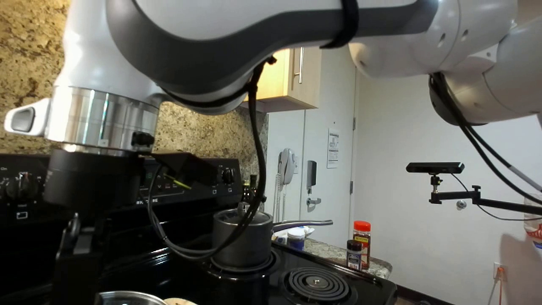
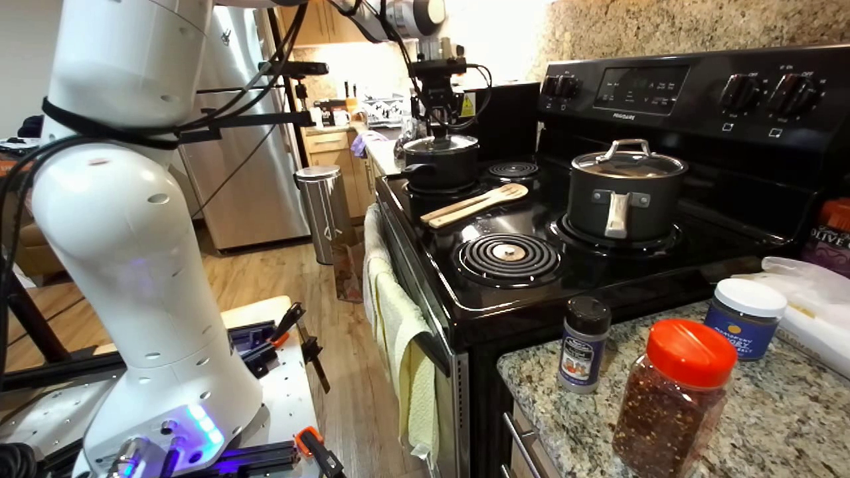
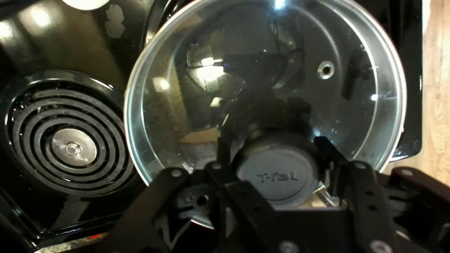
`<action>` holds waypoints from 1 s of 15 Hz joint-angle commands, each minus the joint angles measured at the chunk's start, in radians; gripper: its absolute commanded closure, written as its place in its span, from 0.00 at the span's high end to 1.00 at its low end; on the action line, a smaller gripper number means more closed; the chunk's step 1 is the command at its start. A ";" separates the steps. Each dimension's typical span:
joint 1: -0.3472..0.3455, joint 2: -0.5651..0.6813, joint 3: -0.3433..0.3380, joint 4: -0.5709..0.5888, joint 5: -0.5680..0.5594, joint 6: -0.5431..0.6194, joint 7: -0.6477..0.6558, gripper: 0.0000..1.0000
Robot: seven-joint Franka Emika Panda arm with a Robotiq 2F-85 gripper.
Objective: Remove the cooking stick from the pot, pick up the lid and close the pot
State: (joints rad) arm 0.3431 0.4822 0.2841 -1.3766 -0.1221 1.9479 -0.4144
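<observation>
Wrist view shows the gripper (image 3: 274,150) apparently pinching the knob (image 3: 277,182) of the lid (image 3: 260,88) atop the pot (image 2: 446,170) at the stove's (image 2: 531,219) front corner — likely to settle it — with sticks (image 2: 488,200) clear by the front edge.

The pot (image 2: 458,169) is near black, its clear lid (image 3: 267,80) rimmed in silver with a dark grey knob (image 3: 277,179). Black hand (image 3: 273,151), white arm (image 1: 254,16) banded in grey, pale tan utensils (image 2: 511,191), black stove (image 2: 717,245). Speckled beige-and-grey counter (image 2: 764,411); red cap (image 2: 692,352); pale yellow towel (image 2: 398,318).
</observation>
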 commanded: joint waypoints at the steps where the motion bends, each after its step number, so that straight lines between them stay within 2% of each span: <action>1: -0.021 -0.011 0.010 -0.012 0.020 0.028 -0.048 0.35; 6: -0.022 -0.010 0.007 -0.014 0.020 0.034 -0.051 0.35; 7: -0.020 -0.012 0.006 -0.013 0.017 0.037 -0.046 0.85; 8: -0.019 -0.014 0.004 -0.012 0.014 0.041 -0.043 0.87; 10: -0.017 -0.019 0.001 -0.006 0.010 0.057 -0.041 0.99; 15: -0.002 -0.048 -0.011 0.012 -0.025 0.070 -0.028 1.00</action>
State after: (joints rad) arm 0.3394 0.4648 0.2773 -1.3696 -0.1245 2.0192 -0.4270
